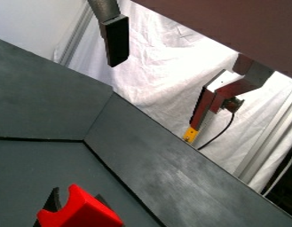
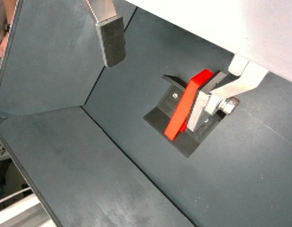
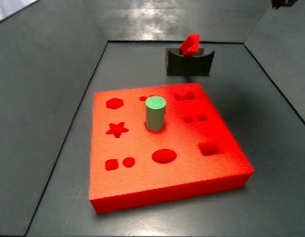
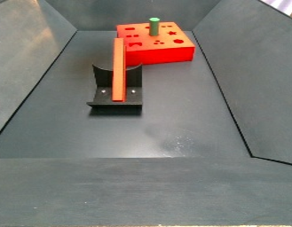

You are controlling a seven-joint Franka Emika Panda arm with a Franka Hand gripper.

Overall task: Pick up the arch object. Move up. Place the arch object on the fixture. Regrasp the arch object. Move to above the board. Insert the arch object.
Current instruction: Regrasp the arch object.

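Arch object point(image 4: 117, 69): leaning on the fixture point(image 4: 114, 97) — pick & place look done.
Gripper point(image 2: 172, 62): above fixture, fingers apart, holding nothing.
Board point(image 3: 161, 143): well apart, green peg point(image 3: 155, 113) standing in it.
Left: regrasp, move over board, insert.

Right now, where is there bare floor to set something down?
Open floor lies between the fixture and the near wall. Crowded: the board at the far end, the arch object on the fixture. The hand hangs open above.
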